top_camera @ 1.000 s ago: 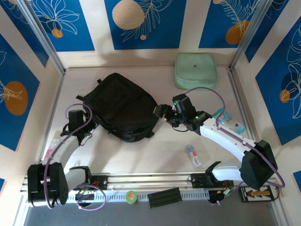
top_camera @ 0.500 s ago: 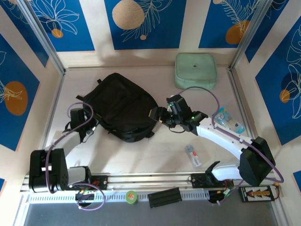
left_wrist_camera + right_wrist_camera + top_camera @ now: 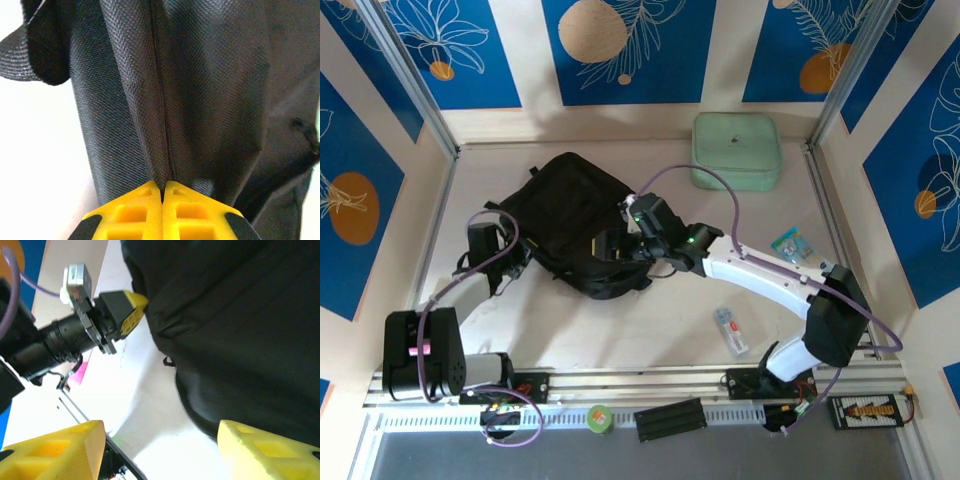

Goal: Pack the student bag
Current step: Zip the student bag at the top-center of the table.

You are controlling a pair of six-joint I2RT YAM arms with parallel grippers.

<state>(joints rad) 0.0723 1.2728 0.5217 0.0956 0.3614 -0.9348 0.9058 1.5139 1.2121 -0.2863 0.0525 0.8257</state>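
Our left fingers (image 3: 150,202) pinch a fold of the bag (image 3: 570,205) at its 8 o'clock side. Our right fingers (image 3: 60,450) hang part open over its 5 o'clock side.

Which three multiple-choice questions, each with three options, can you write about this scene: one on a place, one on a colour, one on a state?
1. Where does the case lie on the table?
A. far right corner
B. near left corner
C. middle of the near edge

2. What colour is the bag?
A. blue
B. black
C. mint green

3. What is the state of the left hand?
A. open over bare table
B. shut on the case
C. shut on bag fabric

Answers:
1 A: the top view shows it by the far right corner.
2 B: its fabric is black in all views.
3 C: the left wrist view shows it closed on a fold of fabric.
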